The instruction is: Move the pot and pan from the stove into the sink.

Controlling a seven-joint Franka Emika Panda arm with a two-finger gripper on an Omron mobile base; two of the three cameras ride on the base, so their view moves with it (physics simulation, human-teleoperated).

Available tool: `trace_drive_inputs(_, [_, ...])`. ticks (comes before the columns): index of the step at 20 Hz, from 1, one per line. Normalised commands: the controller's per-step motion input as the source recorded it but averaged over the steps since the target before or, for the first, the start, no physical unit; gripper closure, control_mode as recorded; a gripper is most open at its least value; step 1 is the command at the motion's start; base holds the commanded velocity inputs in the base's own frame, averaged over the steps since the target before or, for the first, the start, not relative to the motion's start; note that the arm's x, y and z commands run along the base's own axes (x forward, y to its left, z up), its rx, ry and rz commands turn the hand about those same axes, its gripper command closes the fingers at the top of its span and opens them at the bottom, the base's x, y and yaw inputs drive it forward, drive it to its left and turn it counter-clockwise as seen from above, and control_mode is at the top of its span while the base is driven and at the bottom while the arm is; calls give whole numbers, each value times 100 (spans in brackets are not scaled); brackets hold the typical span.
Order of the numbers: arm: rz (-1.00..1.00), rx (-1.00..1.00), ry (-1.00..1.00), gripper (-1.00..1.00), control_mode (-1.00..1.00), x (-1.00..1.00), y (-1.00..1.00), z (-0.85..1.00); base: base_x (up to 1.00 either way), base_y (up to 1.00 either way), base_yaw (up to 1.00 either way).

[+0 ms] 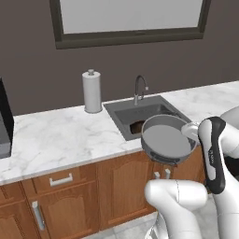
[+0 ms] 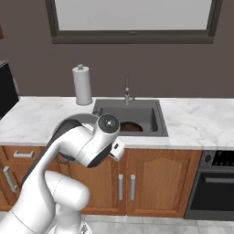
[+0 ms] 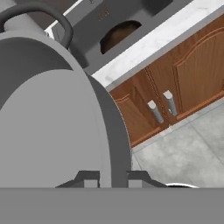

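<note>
The marble surface (image 1: 60, 135) runs above wooden cabinets (image 1: 121, 186) and carries the recessed sink (image 1: 122, 113), with its faucet (image 1: 139, 88) at the back and a paper towel roll (image 1: 92, 91) standing just left of it. The pan (image 2: 130, 126) lies inside the sink basin. The pot (image 1: 168, 140) hangs tilted in the air at the surface's front edge, just in front of the sink and over the cabinet doors. In the hand view the fingers (image 3: 91, 180) pinch the pot's wall at its rim, one either side.
</note>
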Motion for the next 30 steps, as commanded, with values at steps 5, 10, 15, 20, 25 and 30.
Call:
trace_drive_inputs(5, [0,0,0,100,100,0,0,0,23,-53,4])
trace_drive_inputs(10, [0,0,0,100,100,0,0,0,22,-65,6])
trace_drive_inputs(15, [0,0,0,100,100,0,0,0,8,-50,3])
trace_drive_inputs(20, [0,0,0,100,100,0,0,0,6,-34,3])
trace_drive_inputs(25, [0,0,0,100,100,0,0,0,9,-2,0])
trace_drive_inputs(30, [0,0,0,100,100,0,0,0,60,0,0])
